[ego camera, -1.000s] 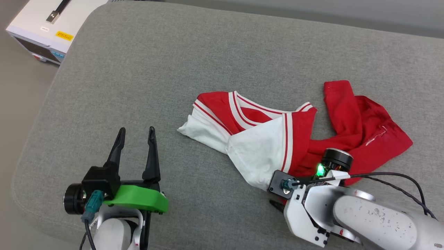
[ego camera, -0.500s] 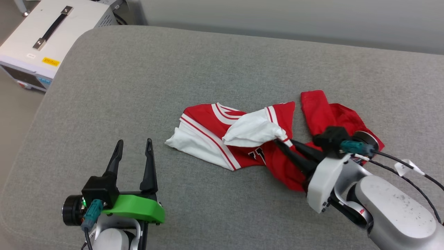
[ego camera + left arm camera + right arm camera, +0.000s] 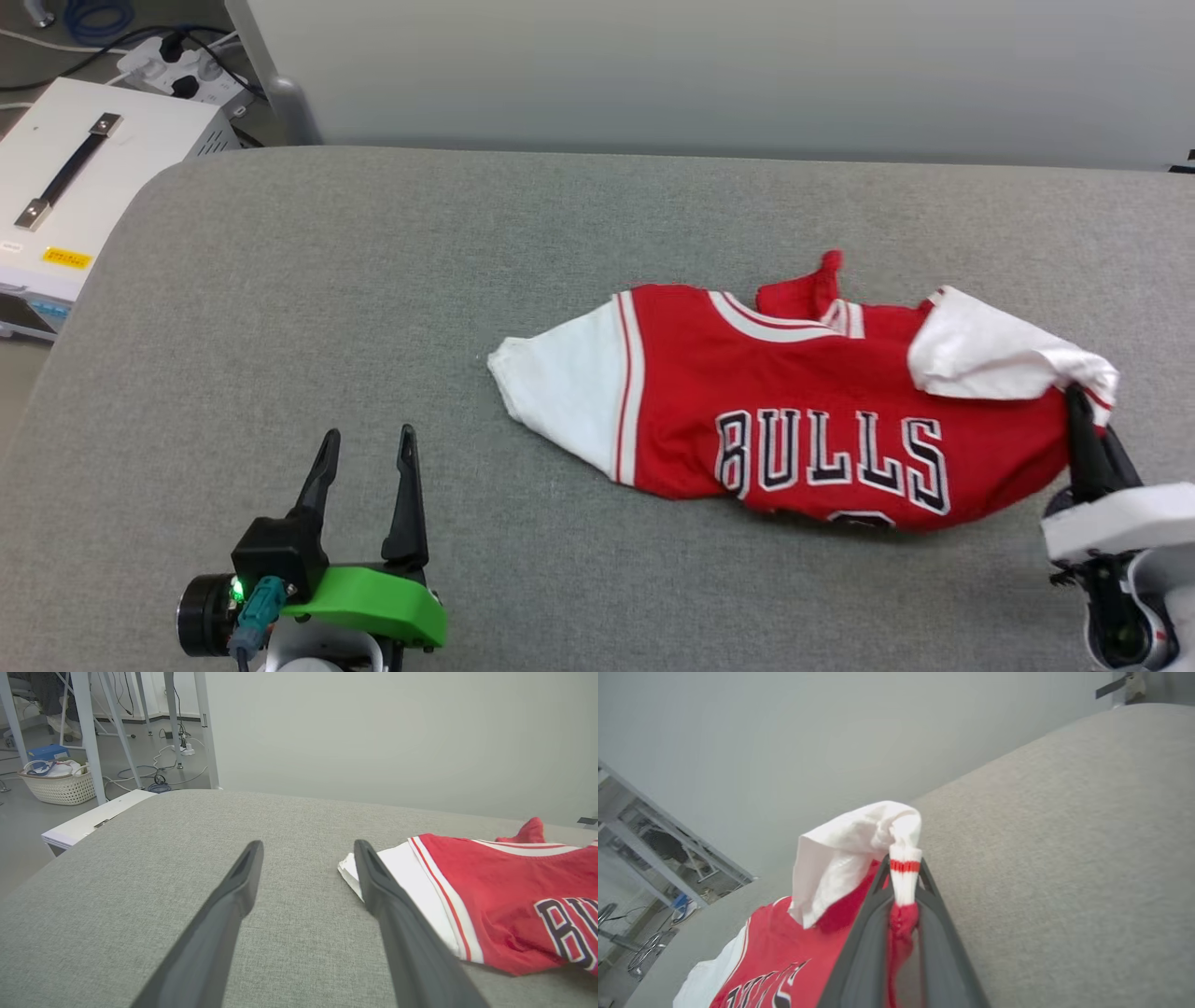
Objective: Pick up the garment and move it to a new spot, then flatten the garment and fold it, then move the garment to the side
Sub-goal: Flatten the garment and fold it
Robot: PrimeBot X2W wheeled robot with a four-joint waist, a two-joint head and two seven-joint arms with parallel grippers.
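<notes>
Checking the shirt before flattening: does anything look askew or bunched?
Yes. The garment is not flat: its white sleeve is bunched where the right gripper pinches it, and a red flap sticks up by the collar.

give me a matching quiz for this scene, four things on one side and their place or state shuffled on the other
Things:
1. left gripper
2. right gripper
3. garment
4. white box

Places or states:
A. lying on the grey cushion, BULLS lettering facing up
B. clamped shut on a bunched white sleeve
C. beside the cushion's left end, black handle on top
D. open, holding nothing

Pairs: 1-D, 2-B, 3-A, 4-C
</notes>
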